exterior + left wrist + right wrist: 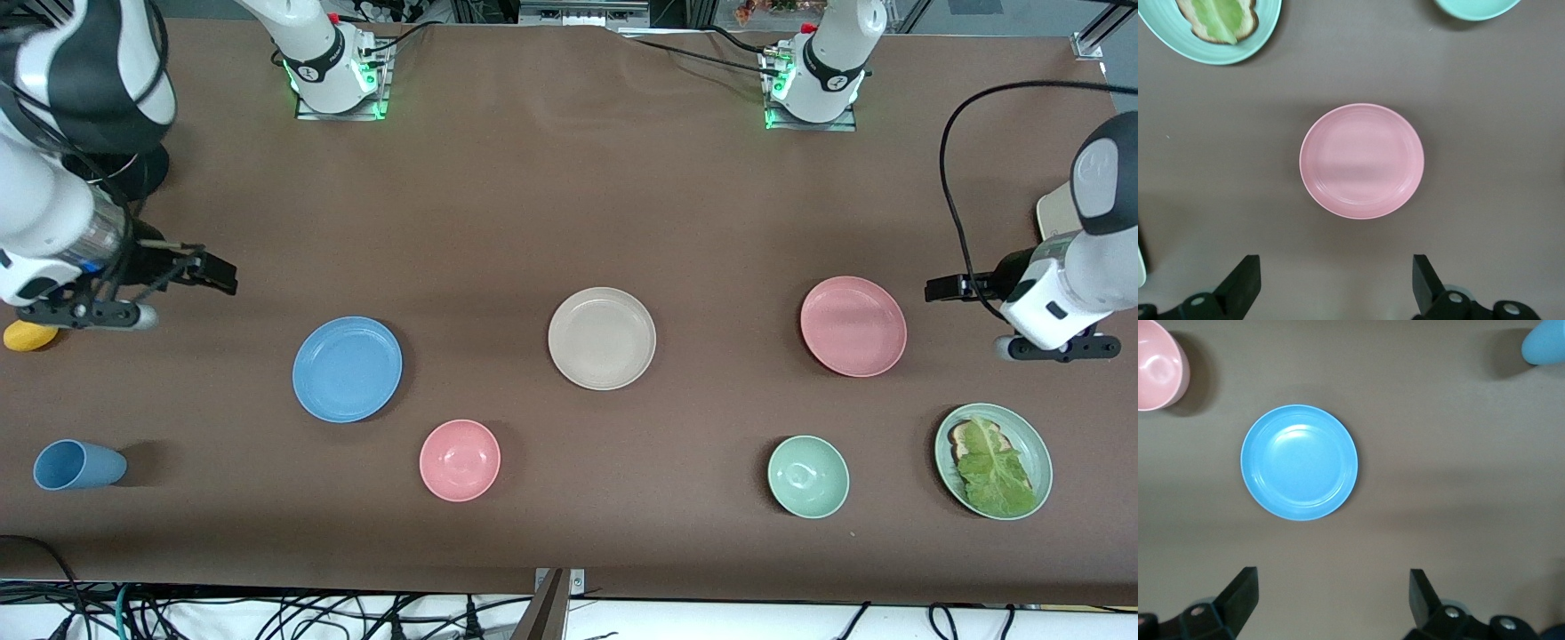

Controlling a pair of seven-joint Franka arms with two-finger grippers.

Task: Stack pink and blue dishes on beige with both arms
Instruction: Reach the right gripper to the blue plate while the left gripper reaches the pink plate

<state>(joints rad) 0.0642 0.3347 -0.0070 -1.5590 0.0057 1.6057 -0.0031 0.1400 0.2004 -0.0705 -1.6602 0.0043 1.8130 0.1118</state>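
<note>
I take the round, shallow, cream-beige matte plate (602, 338) as my landmark; it lies bare near the middle of the brown table (551, 196), nothing stacked on it yet. Toward the left arm's end from it, about level with it, lies the wide, shallow pink matte plate (853, 325) (1361, 161). Toward the right arm's end, slightly nearer the front camera, lies the matching light blue matte plate (347, 368) (1299, 462).

The left gripper (944, 288) (1331, 283) hovers over the table outward of the pink plate, fingers spread wide and holding nothing. The right gripper (210, 269) (1331, 600) hovers outward of the blue plate, equally wide and empty.

My worries from here: both plates lie flat with thin rims, so a finger that comes down shallow may just push the plate along the cloth instead of pinching its edge. If both arms reach the beige plate together they could collide above it. The small, deeper pink bowl (460, 460) (1155, 367), nearer the front camera than the beige plate, could be mistaken for the pink plate. A sloppy sweep might also clip the pale green plate carrying lettuce on bread (993, 460) (1211, 30) or the small green bowl (808, 476).
</note>
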